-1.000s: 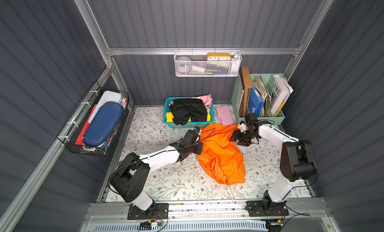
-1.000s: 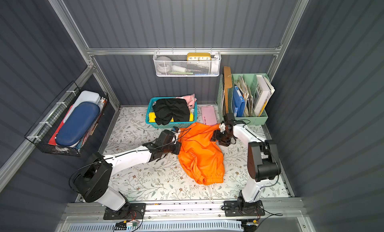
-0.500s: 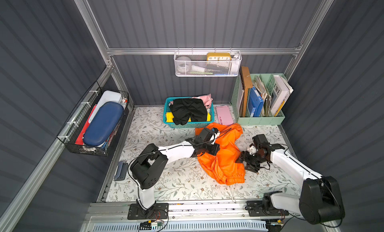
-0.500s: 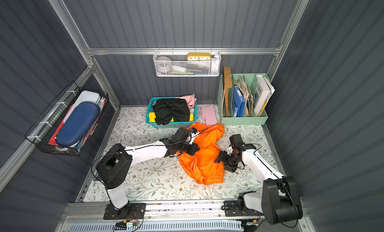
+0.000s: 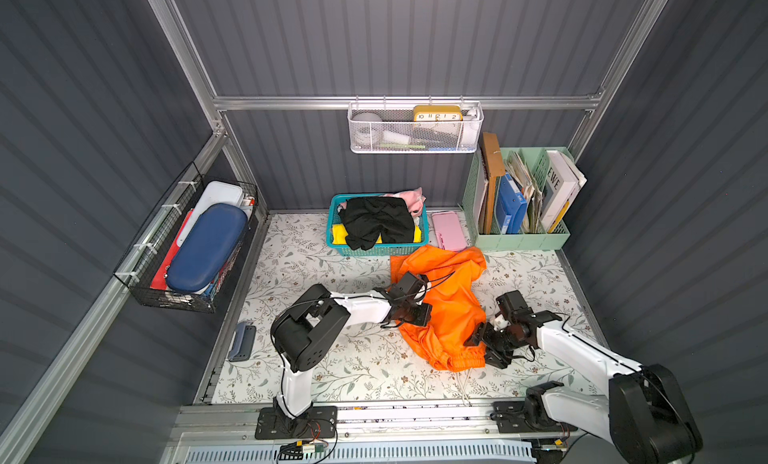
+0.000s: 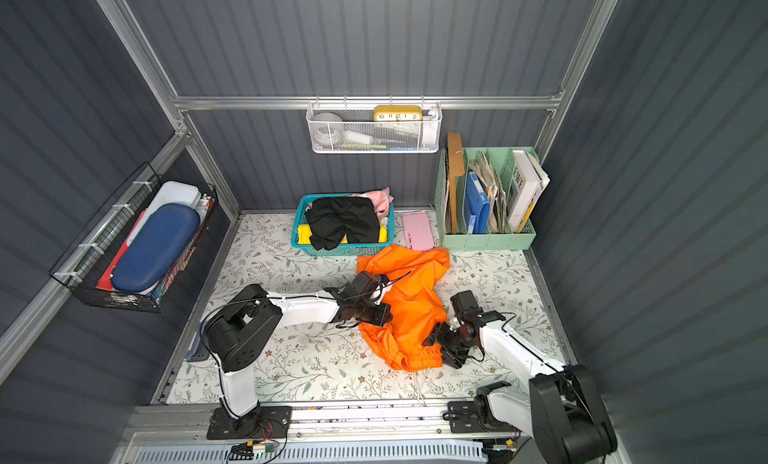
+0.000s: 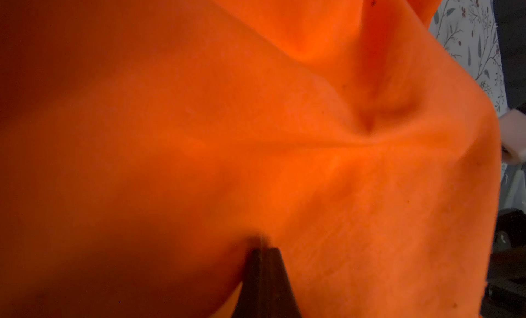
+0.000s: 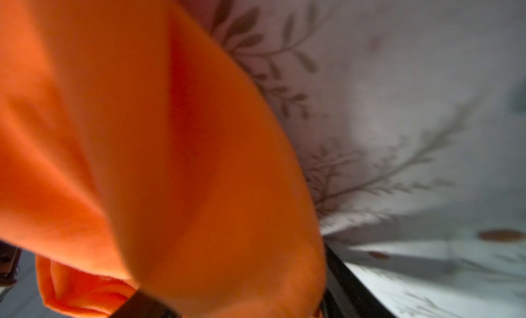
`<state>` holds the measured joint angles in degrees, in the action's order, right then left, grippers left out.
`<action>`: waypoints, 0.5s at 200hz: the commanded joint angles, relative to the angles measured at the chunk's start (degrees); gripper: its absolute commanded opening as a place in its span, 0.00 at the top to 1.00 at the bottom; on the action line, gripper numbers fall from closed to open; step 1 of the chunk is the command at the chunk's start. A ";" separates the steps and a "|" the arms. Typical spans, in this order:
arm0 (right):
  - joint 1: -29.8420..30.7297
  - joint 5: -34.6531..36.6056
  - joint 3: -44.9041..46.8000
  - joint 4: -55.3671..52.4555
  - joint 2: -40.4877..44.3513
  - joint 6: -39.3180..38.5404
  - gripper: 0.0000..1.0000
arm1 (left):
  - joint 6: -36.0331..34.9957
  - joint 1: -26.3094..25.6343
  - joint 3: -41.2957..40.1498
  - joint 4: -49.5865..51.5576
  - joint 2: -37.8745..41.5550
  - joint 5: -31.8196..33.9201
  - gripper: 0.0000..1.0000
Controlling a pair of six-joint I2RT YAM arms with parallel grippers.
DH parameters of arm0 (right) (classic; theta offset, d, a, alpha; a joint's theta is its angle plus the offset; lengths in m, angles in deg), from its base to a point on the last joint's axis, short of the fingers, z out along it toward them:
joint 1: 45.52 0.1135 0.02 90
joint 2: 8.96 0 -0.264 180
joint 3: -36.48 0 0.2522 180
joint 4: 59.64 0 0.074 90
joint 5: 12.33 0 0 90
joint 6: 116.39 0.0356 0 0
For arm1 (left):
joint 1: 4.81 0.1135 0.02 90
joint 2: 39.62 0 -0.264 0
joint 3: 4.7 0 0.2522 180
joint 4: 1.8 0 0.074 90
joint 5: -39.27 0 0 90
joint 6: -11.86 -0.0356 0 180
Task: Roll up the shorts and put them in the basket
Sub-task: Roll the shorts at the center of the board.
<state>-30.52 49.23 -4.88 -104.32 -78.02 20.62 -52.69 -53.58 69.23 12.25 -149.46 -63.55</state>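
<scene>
The orange shorts lie crumpled mid-desk, not yet rolled. Left end effector is clenched on their fabric. Right end effector is released, jaws straddling the gathered hem. Recommendation: spread flat first, then roll evenly.

A table top with a leafy print carries crumpled orange shorts mid-way, a teal basket (clothes inside) at the back, a pink case just beside it, a green file rack, and a small grey-blue object at the left edge.
</scene>
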 commanded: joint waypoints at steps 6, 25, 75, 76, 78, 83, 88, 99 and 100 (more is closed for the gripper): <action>3.98 2.24 3.25 8.37 -5.56 3.31 0.38 | 2.87 0.10 -5.96 6.89 -2.06 3.52 1.00; 4.32 2.57 3.18 9.15 -3.66 4.45 0.62 | 3.55 0.13 -7.89 6.41 -0.76 4.46 1.00; 4.31 3.59 -1.69 6.58 5.06 5.59 1.00 | -4.91 1.35 -12.26 -1.18 13.05 7.23 1.00; 4.32 3.54 -1.86 6.53 5.07 5.62 1.00 | -5.25 1.37 -12.22 -1.27 13.46 7.21 1.00; 4.33 3.39 -2.07 6.50 5.07 5.75 1.00 | -5.90 1.35 -12.18 -1.75 14.20 7.20 1.00; 4.33 2.95 -2.62 6.56 5.00 6.33 1.00 | -7.50 1.39 -11.97 -2.83 16.06 7.27 1.00; 4.33 2.50 -3.15 6.82 4.78 6.86 1.00 | -9.26 1.36 -11.68 -3.96 17.79 6.97 1.00; 4.33 1.69 -3.96 7.71 4.14 8.57 1.00 | -13.02 1.31 -11.00 -6.51 21.35 4.98 0.84; 4.33 1.62 -4.00 7.80 4.13 8.73 1.00 | -13.30 1.31 -10.97 -6.74 21.61 4.81 0.83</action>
<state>-26.23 50.93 -6.26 -97.41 -73.45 26.23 -56.38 -52.33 57.12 9.48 -135.93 -58.26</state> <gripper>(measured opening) 0.079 0.059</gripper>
